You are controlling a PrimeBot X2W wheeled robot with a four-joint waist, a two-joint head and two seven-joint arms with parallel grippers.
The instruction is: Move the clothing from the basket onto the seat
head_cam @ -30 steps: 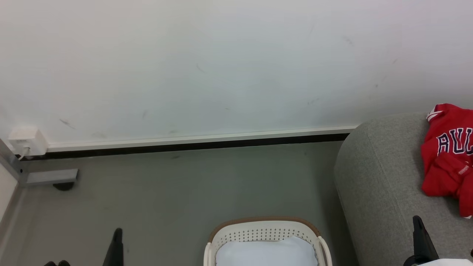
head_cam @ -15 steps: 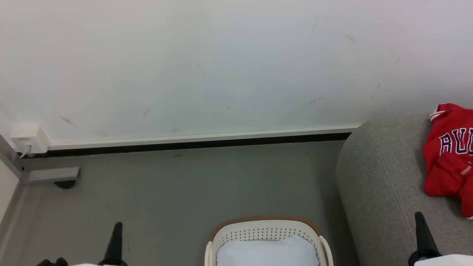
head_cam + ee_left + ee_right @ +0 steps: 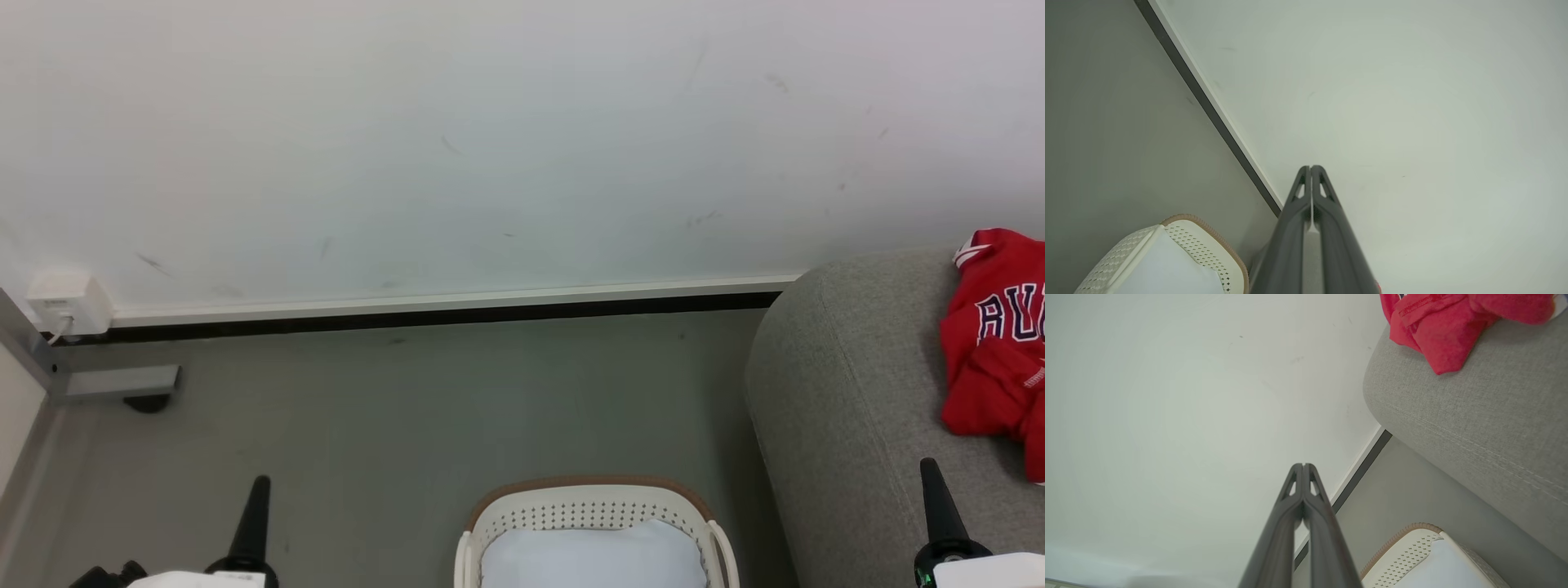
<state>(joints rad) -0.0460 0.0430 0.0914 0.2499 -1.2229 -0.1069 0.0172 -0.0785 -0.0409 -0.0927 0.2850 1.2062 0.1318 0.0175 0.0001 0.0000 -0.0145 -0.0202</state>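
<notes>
Left gripper (image 3: 258,490) and right gripper (image 3: 929,474) each have their two dark fingers pressed flat together with nothing between them, held in free air and aimed toward the pale wall (image 3: 490,147). The red jersey (image 3: 992,359), with navy white-outlined letters and striped white trim, lies crumpled on the grey sofa (image 3: 849,408) near its rounded end, partly cut off by the head view's right edge and close beyond the right gripper's tip. The cream laundry basket (image 3: 588,483) stands on the grey floor (image 3: 367,425) just beside the sofa's end, between the two grippers. No red shows in the part of it that is in view, only a smooth pale surface; whether that is the bare bottom or a light cloth cannot be told. Judging from this, the placing step looks finished and the arms are slowly rising. The next move calls for a look down into the basket; if cloth remains, one gripper must spread its fingers and reach in past the brown rim.
</notes>
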